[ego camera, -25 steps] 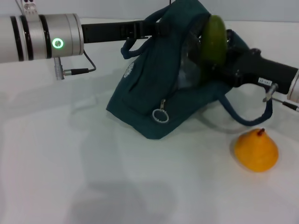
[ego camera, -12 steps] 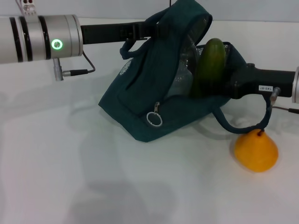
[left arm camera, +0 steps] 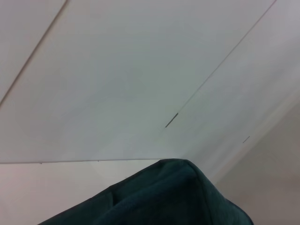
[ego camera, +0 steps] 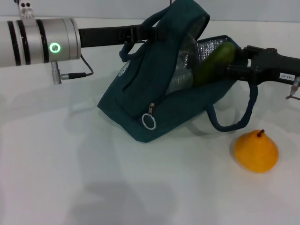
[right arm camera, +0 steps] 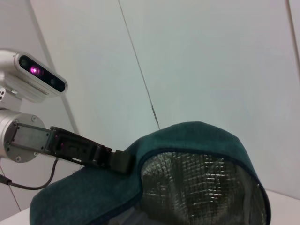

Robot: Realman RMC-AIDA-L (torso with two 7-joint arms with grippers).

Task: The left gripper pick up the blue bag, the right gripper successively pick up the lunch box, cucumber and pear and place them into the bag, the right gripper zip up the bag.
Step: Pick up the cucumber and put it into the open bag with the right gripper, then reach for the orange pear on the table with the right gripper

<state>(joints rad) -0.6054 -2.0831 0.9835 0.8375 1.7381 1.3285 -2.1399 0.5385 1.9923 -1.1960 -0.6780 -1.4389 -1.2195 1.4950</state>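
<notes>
Overhead, pale walls; left pincer (ego camera: pixel 157 32) pinches blue bag (ego camera: pixel 154 93) (white table (ego camera: pixel 70 178)).

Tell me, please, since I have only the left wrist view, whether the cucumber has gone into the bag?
Observer: Partly. The cucumber leans in the open mouth of the blue bag, lower end inside, upper end sticking out.
Operator: Where is the right hand?
Observer: The right hand is at the cucumber's upper end, beside the bag's rim.
Operator: And the pear?
Observer: The pear sits on the table, outside the bag, on the robot's right.
</notes>
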